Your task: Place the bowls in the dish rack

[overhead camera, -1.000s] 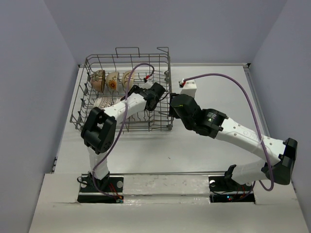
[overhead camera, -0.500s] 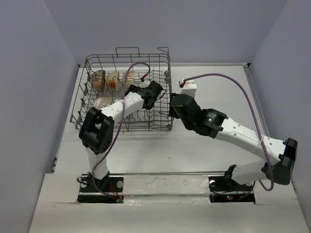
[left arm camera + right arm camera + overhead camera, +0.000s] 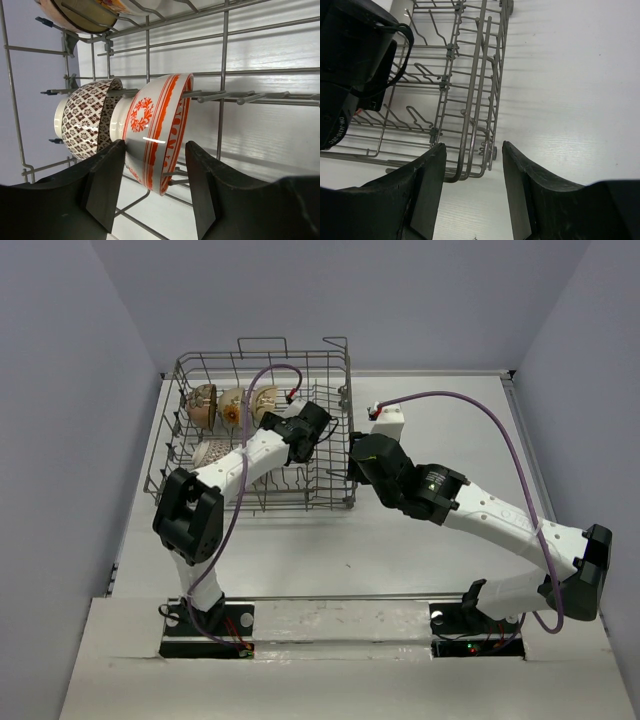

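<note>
The large grey wire dish rack stood at the far left of the white worktop. Inside it, a round ceramic bowl patterned in orange-red and white stood on edge among the tines, just beside a brown-patterned ceramic bowl. Three more bowls lined the row behind. The left fingers were apart, with the orange-red bowl showing in the gap. The right fingers were also apart and empty, above the rack's near right corner.
</note>
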`<state>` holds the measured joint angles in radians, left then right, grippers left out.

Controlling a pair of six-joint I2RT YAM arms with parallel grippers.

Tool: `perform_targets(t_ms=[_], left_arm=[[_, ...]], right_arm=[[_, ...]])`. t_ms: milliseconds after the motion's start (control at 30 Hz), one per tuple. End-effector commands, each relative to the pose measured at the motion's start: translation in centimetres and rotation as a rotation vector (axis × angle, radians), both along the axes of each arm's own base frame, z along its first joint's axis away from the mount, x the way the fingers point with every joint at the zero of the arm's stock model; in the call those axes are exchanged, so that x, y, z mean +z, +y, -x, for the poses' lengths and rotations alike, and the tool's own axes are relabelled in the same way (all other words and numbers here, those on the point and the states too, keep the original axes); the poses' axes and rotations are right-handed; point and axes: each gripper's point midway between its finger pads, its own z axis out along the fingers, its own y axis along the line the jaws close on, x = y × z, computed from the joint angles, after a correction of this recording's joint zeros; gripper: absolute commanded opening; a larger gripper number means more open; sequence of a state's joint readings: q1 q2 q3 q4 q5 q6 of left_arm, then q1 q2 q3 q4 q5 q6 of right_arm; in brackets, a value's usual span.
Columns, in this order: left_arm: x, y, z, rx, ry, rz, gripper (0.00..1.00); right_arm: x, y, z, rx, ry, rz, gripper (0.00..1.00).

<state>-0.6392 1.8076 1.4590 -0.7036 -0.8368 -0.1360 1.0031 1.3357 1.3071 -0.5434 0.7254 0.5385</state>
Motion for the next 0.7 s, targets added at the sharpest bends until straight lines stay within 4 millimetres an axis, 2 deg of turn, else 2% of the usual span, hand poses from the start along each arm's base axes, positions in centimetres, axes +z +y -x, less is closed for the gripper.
perform_targets(t_ms=[0, 267, 500, 600, 633, 667], left_arm=[[4.0, -0.4, 0.0, 0.004, -0.106, 0.106, 0.63], [8.2, -0.4, -0.1, 0.003, -0.198, 0.171, 0.65], [12.1, -1.8, -0.1, -0.057, -0.289, 0.309, 0.65], [14.1, -2.4, 0.6, -0.101, -0.352, 0.372, 0.65], [15.5, -2.6, 1.3, -0.121, -0.390, 0.412, 0.65], [15.6, -2.6, 1.7, -0.134, -0.398, 0.430, 0.66]], right_arm=[[1.0, 0.9, -0.2, 0.001, -0.025, -0.036, 0.54], [1.3, 1.2, -0.4, 0.004, -0.028, -0.042, 0.55], [2.6, 0.5, -0.5, -0.018, -0.059, -0.049, 0.58], [3.3, 0.0, -0.5, -0.029, -0.075, -0.054, 0.60], [3.8, -0.4, -0.4, -0.037, -0.087, -0.063, 0.63], [4.0, -0.6, -0.4, -0.041, -0.092, -0.062, 0.65]])
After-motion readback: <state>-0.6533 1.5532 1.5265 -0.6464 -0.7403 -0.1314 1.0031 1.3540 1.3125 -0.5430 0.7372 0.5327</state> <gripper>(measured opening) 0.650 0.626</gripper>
